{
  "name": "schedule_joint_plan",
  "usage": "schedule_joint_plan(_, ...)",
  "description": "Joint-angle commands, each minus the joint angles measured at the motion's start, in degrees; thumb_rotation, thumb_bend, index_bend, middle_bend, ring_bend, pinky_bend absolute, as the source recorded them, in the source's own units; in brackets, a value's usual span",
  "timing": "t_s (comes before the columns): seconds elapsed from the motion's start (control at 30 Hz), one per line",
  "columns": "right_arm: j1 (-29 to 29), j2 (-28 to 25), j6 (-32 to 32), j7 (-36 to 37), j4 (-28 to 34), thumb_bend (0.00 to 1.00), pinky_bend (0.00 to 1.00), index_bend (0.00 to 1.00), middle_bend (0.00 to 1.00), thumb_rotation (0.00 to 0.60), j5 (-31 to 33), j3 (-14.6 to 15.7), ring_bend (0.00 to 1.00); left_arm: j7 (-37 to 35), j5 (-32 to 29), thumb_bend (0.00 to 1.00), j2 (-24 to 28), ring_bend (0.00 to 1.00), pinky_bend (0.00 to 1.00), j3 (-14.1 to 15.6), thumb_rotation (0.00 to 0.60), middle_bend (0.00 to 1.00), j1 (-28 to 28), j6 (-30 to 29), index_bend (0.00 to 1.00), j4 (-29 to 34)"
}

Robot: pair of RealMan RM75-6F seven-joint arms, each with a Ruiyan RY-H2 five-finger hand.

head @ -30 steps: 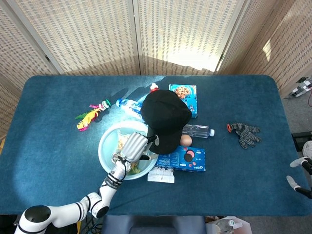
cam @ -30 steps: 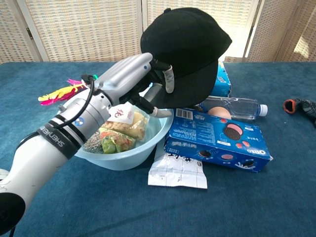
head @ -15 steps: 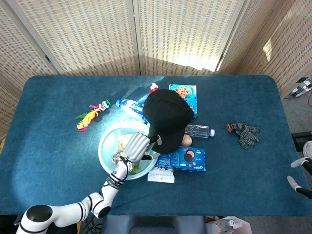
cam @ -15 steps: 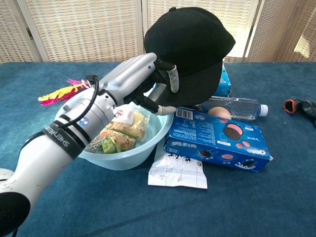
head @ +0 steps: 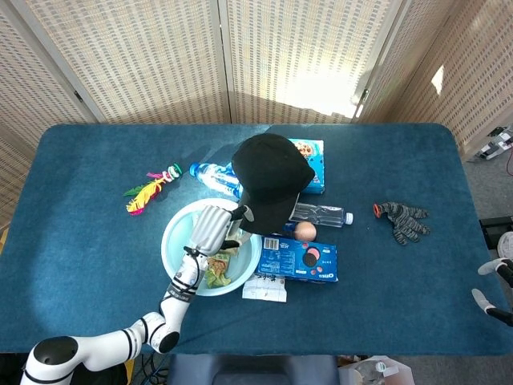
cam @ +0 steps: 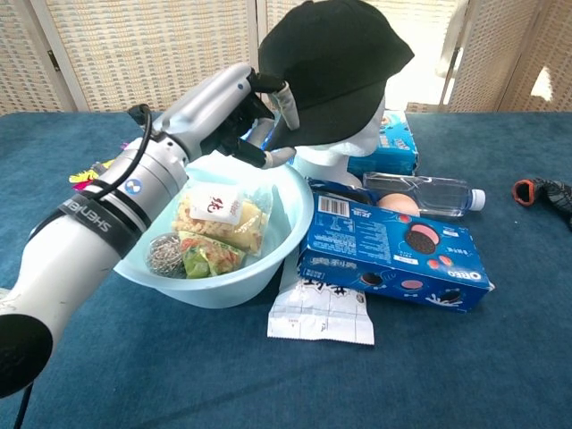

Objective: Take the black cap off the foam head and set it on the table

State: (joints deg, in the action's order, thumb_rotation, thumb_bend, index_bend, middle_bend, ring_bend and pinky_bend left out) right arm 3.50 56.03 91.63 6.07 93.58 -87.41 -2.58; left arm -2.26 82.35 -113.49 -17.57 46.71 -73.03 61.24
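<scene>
Left hand (cam: 239, 107) grips black cap (cam: 335, 55) (Oreo box (cam: 393, 253) below).

Left hand (head: 212, 230) gripping black cap (head: 268, 171)

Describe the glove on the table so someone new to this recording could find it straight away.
Start from the blue table and the clutter at its middle, where the black cap sits. Look away from that pile toward the table's right side, away from the left hand. The glove lies alone there, dark grey and knitted with an orange cuff, touching nothing.
</scene>
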Motion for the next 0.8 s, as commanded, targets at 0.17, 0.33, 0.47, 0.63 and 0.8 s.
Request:
schedule_joint_plan(0.17,0.0,0.0,-0.2,-0.2,0.1,0.24,0.52,0.49,0.44,0.600,0.0,0.1,0.41,-0.5,-1.5,0.39,0.9,0.96,1.00,-0.6,0.600,0.88,-0.8,0.0,0.50,-0.1)
schedule_joint_plan(0.33,0.2,-0.3,0.1,-0.5,0.5,0.24,0.52,0.49,0.44,0.600,0.0,0.1,0.41,-1.7,-2.5,0.39,1.5,0.96,1.00,-1.2,0.600,0.87,-1.5,-0.5,0.49,-0.4)
schedule_joint_plan(0.47,0.2,-0.3,0.1,-0.6,0.7,0.24,0.52,0.49,0.44,0.600,-0.1,0.1,0.41,-2.3,-3.0,0.39,2.1,0.96,1.00,-1.4,0.600,0.87,-2.0,-0.8,0.49,-0.2)
schedule_joint_plan(0.63,0.1,-0.4,0.2,-0.9,1.0,0.24,0.52,0.49,0.44,0.600,-0.2,0.1,0.41,-2.6,-2.4,0.39,2.4,0.97,1.00,-0.8,0.600,0.87,-2.5,-1.9,0.56,-0.6)
schedule_joint_plan(0.8,0.3,-0.6,0.3,-1.1,1.3,0.24,0.52,0.49,0.44,0.600,-0.3,0.1,0.41,-3.4,0.0,0.39,2.8,0.98,1.00,1.0,0.600,0.88,-3.4,-4.5,0.67,-1.2)
